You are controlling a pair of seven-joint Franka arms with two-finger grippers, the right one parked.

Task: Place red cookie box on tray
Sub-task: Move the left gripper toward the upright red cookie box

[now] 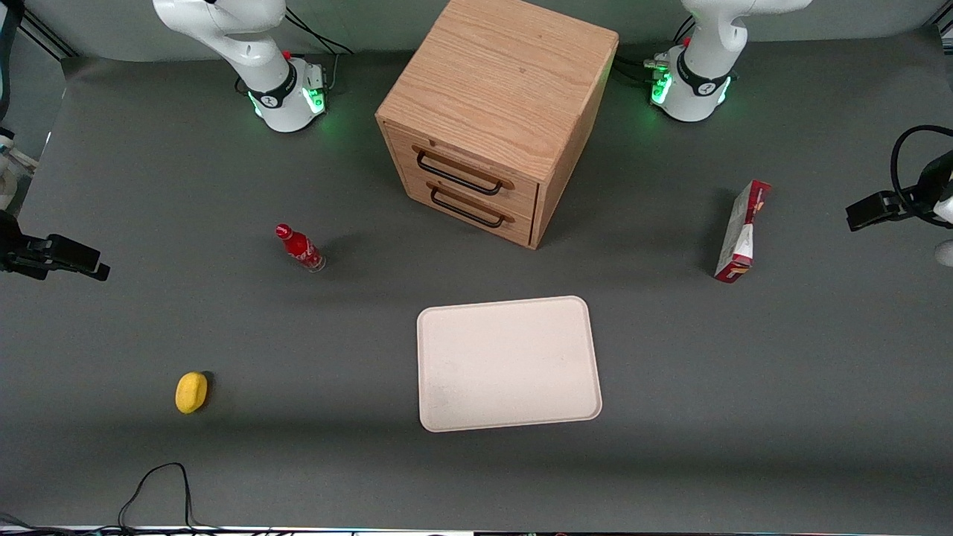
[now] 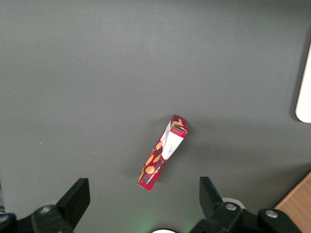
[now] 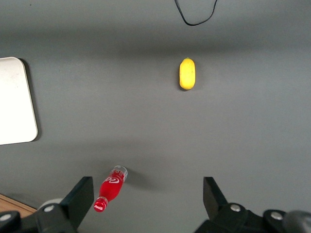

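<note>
- The wooden cabinet (image 1: pixel 497 112), with two drawers and dark handles, stands mid-table, farther from the front camera than the tray (image 1: pixel 508 363); only a corner of it shows in the left wrist view.
- The tray, cream-white with a low rim, lies flat and bare; each wrist view catches just an edge of it.
- The gripper (image 2: pixel 143 196) hangs high above the table at the working arm's end, fingers (image 2: pixel 75 199) spread wide and holding nothing; the front view shows it only as a dark shape at the frame's edge.
- The red cookie box (image 1: pixel 741 231) stands on its thin long edge near the gripper, well apart from the tray. The left wrist view shows cookie pictures on its face; its print is unreadable.
- A small red bottle (image 1: pixel 299 248) with white script stands toward the parked arm's end.
- A yellow lemon-like object (image 1: pixel 191 391) lies nearer the front camera than the bottle.
</note>
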